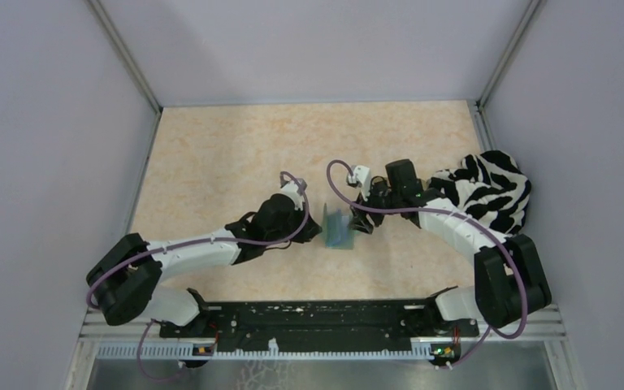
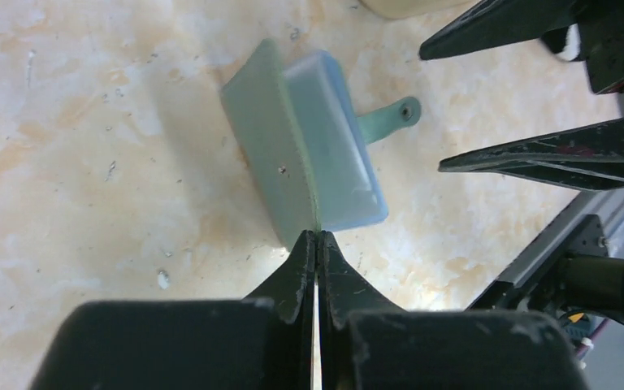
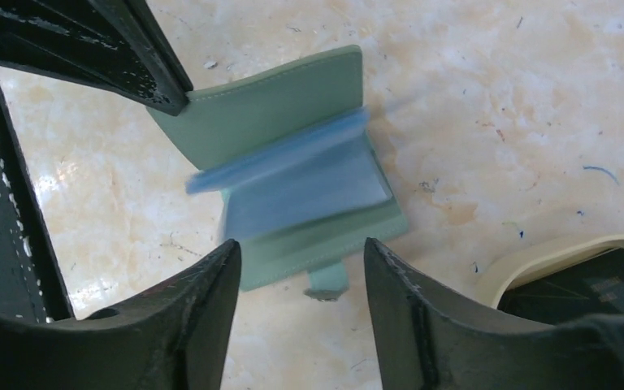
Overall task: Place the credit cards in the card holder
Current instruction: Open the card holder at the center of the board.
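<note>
The card holder (image 2: 276, 162) sits open on the bench (image 1: 236, 154), between the two arms. The left gripper (image 2: 317, 237) has its jaws shut tight on the edge of the green cover. The right gripper (image 3: 301, 245) hangs just over the card holder, jaws apart, holding nothing.

I see the card holder (image 3: 276, 114) pale green outside and light blue inside. To its right lies a black-and-white zebra-striped cloth (image 1: 491, 191), and beneath it the beige marbled table (image 1: 227, 154).
</note>
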